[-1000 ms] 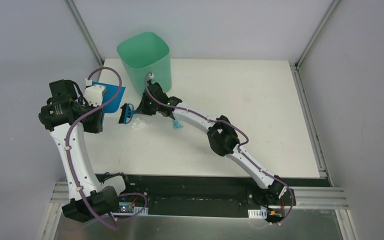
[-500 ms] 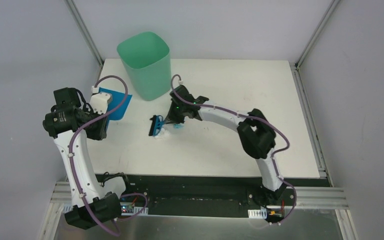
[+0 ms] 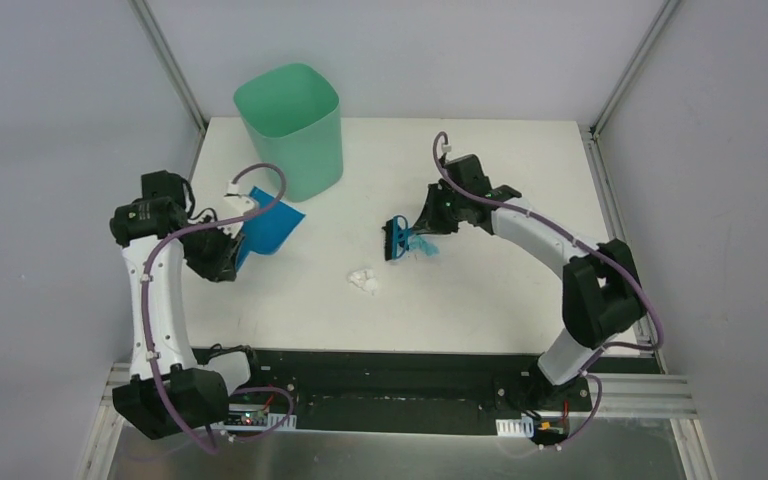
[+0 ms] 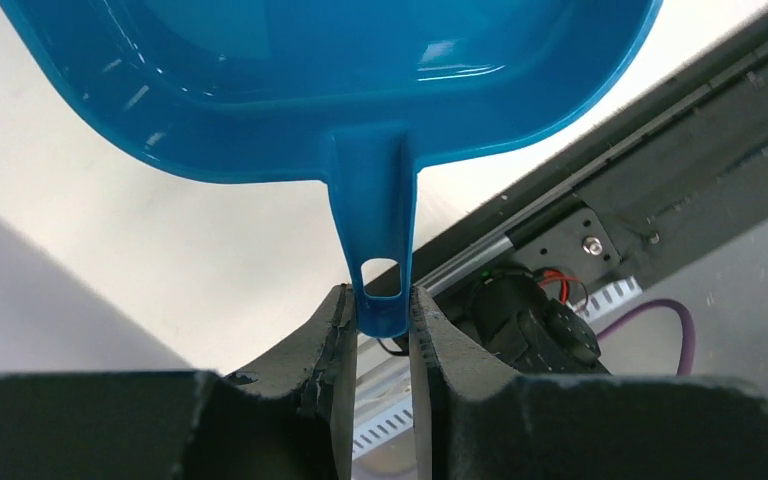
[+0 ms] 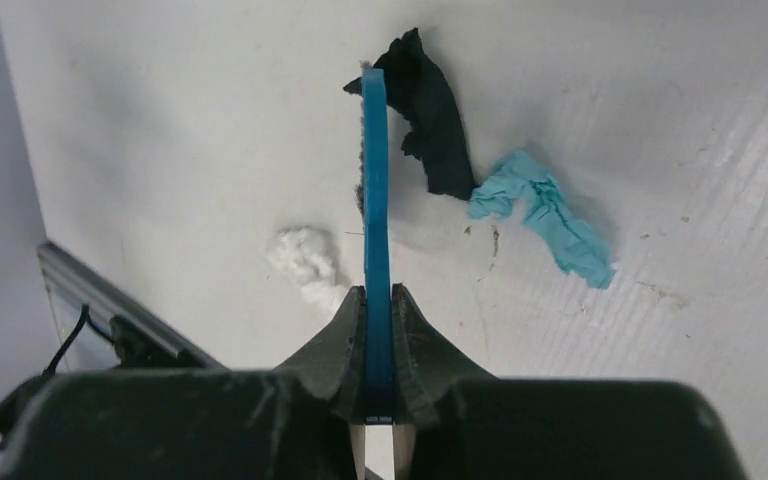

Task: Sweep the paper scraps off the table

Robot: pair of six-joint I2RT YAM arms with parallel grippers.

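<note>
Right pincer [image 5: 380, 296] is closed on the brush [image 5: 374, 170]; left pincer [image 4: 380, 300] grips the dustpan [image 4: 340, 80] by its handle, well apart. On the table [image 3: 480, 290], a black scrap [image 5: 430, 110] and a blue scrap [image 5: 545, 215] lie on one side of the brush, and a white scrap [image 5: 305, 255] on the other. One stroke may miss the white scrap, or scatter the others past the dustpan.

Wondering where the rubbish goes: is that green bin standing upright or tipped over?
Upright: the green bin stands on the table, its open mouth facing up.
</note>
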